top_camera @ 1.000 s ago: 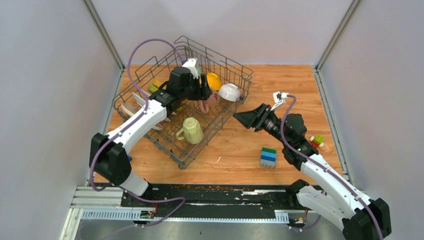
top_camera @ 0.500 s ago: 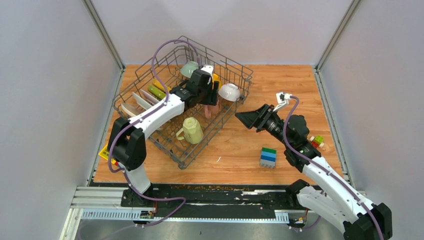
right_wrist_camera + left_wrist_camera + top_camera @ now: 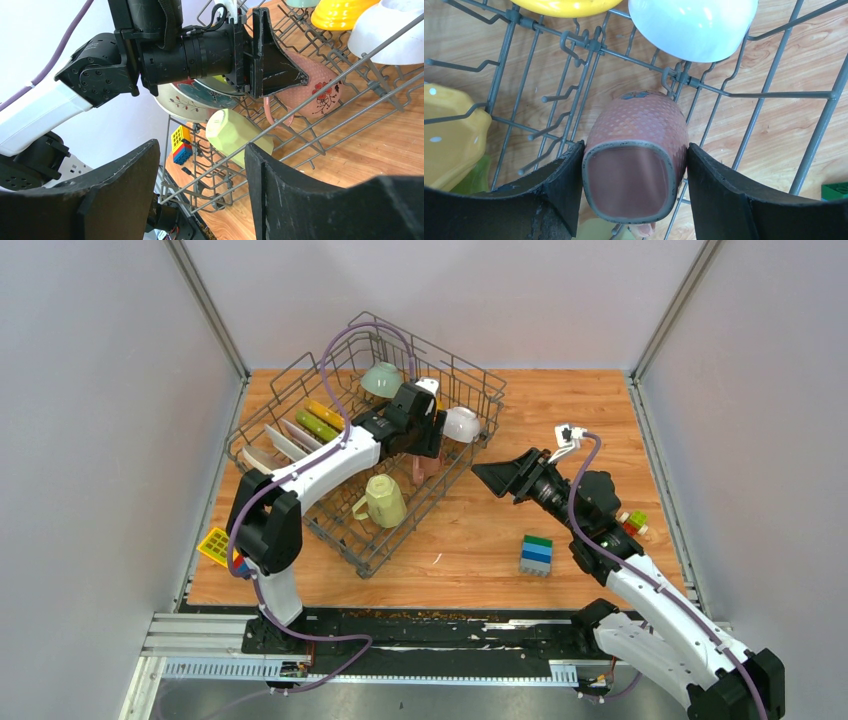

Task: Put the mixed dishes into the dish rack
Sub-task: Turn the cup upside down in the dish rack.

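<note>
Because the dish rack (image 3: pixel 478 380) takes up the far left of the table (image 3: pixel 560 410) and is already crowded, there is little room for error. Plates (image 3: pixel 298 435) stand on edge along its left side. A pale green bowl (image 3: pixel 381 378) sits at the far end, with a yellow-orange bowl (image 3: pixel 340 12) and a white bowl (image 3: pixel 461 423) by the right wall. A pale yellow mug (image 3: pixel 385 502) stands near the front.

The left arm reaches in over the rack. The left gripper (image 3: pixel 635 155) stands fairly wide, and its two fingers press against opposite sides of a pink mug (image 3: pixel 636 130). It holds the mug low over the wire floor, just on the near side of the white bowl and among the tines. I cannot tell whether the mug rests on the wires yet. The right gripper (image 3: pixel 200 155) hovers over bare table just right of the rack, jaws apart and holding nothing. The toy blocks (image 3: pixel 537 553) sit well clear of it.

The main risk appears to be the release. If the jaws open while the mug is tilted or unsupported, it could roll into the pale yellow mug or knock the white bowl. Its handle hangs on the underside and might hook on a wire. The fingers sit between tines, so a crooked withdrawal could snag them and drag the rack.
</note>
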Available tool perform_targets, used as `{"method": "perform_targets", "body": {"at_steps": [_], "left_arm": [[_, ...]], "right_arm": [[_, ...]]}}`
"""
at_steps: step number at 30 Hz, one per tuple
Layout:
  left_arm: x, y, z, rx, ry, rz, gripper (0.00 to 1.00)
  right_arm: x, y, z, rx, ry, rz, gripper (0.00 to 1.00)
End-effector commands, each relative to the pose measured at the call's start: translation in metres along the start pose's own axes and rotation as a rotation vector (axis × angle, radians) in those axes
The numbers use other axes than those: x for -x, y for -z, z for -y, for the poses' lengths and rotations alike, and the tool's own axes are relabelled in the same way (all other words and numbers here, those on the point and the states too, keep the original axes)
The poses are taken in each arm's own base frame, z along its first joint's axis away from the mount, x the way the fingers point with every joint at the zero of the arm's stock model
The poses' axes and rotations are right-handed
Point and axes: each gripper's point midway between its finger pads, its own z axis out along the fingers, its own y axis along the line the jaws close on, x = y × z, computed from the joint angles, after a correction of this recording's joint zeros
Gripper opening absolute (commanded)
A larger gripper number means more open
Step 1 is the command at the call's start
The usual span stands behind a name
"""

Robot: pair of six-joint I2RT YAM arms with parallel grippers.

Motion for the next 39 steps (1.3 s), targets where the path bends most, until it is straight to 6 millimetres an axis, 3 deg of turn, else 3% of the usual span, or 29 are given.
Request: {"method": "perform_targets", "body": {"at_steps": [1,3,6,13,14,17,20,32,36,38,39], "left_arm": [[0.022,0.009,0.004,-0.004,-0.026,0.054,0.28],[0.023,0.012,0.004,-0.004,-0.028,0.06,0.36],[0.022,0.015,0.003,-0.002,-0.03,0.047,0.4],[0.017,0.02,-0.011,0.078,0.02,0.04,0.34],[0.017,0.021,-0.011,0.08,0.023,0.036,0.41],[0.016,0.016,-0.008,0.074,0.016,0.008,0.48],[0.012,0.013,-0.008,0.08,0.012,-0.013,0.68],[0.013,0.02,-0.011,0.083,-0.009,-0.013,0.9],[0.012,0.018,-0.006,0.053,-0.025,-0.018,0.86],[0.013,0.017,0.0,0.023,-0.033,-0.017,0.8],[0.013,0.016,0.004,0.004,-0.037,-0.021,0.71]], "right_arm": [[0.011,0.002,-0.005,0.003,0.021,0.036,0.64],[0.011,0.002,-0.005,0.001,0.019,0.036,0.64],[0.011,0.002,-0.004,-0.001,0.016,0.039,0.64],[0.011,0.002,-0.004,-0.004,0.014,0.039,0.64],[0.011,0.002,-0.004,-0.003,0.014,0.038,0.64],[0.011,0.002,-0.004,-0.003,0.014,0.037,0.64],[0.011,0.003,-0.005,0.0,0.014,0.038,0.64],[0.012,0.005,-0.004,-0.006,0.017,0.047,0.64],[0.011,0.005,-0.004,-0.006,0.015,0.044,0.65],[0.012,0.005,-0.004,-0.004,0.016,0.045,0.65],[0.012,0.005,-0.004,-0.005,0.016,0.045,0.65]]}}
